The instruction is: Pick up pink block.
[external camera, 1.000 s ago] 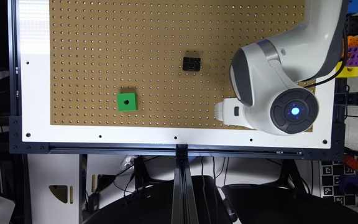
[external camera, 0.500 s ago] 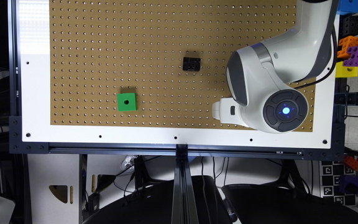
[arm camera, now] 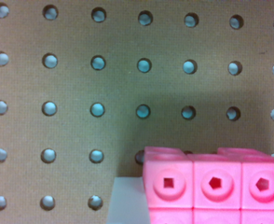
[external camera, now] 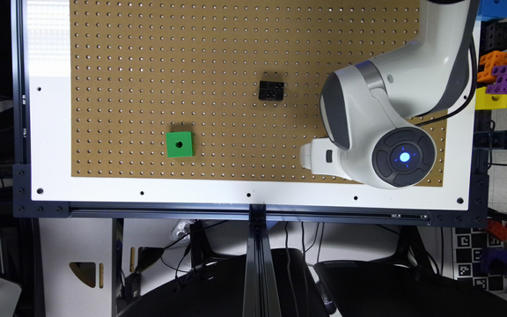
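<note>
1. Brown pegboard (external camera: 148,66) w/ white border, on a dark metal frame (external camera: 253,210).
2. Green cube (external camera: 179,144), one hole on top, on pegboard.
3. Black holed brick (external camera: 271,90), well apart from cube, toward ext. view's right.
4. Coloured blocks (external camera: 497,79) stacked off board, ext. view's right edge.

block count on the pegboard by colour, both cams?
Pink: 1, the pink block, seen by the wrist camera
Green: 1, the green cube
Black: 1, the black brick
Total: 3 on the pegboard

Not counted: the stack of coloured blocks off the board at the exterior view's right.
</note>
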Available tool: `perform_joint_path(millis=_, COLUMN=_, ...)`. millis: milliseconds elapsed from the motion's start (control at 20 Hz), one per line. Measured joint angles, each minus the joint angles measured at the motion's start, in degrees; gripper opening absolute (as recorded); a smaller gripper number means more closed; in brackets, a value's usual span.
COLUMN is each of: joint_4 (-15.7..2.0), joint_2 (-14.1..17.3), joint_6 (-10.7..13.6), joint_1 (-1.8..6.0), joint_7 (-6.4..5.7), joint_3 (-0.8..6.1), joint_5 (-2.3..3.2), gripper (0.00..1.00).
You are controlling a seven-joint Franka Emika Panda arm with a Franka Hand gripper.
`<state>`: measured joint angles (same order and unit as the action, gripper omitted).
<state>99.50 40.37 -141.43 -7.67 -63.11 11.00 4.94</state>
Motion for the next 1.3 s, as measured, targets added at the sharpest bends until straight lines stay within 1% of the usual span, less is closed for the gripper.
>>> perform_joint_path(millis=100, joint_4=0.00, joint_2=-0.5, joint_6=0.3, joint_1=0.03, joint_7=0.00, joint_3=-0.01, joint_5=0.00, gripper=0.00)
perform_joint_path(millis=450, joint_4=0.00, joint_2=-6.3, joint_6=6.6, joint_1=0.02, joint_7=0.00, joint_3=0.01, joint_5=0.00, gripper=0.00)
perform_joint_path(millis=750, joint_4=0.00, joint_2=-9.6, joint_6=9.8, joint_1=0.00, joint_7=-0.01, joint_3=0.10, joint_5=-0.04, gripper=0.00)
perform_joint_path(millis=850, joint_4=0.00, joint_2=-10.1, joint_6=10.3, joint_1=0.00, joint_7=-0.01, joint_3=0.13, joint_5=-0.04, gripper=0.00)
perform_joint_path(millis=1300, joint_4=0.01, joint_2=-10.2, joint_6=10.4, joint_1=0.00, joint_7=-0.01, joint_3=0.14, joint_5=-0.04, gripper=0.00)
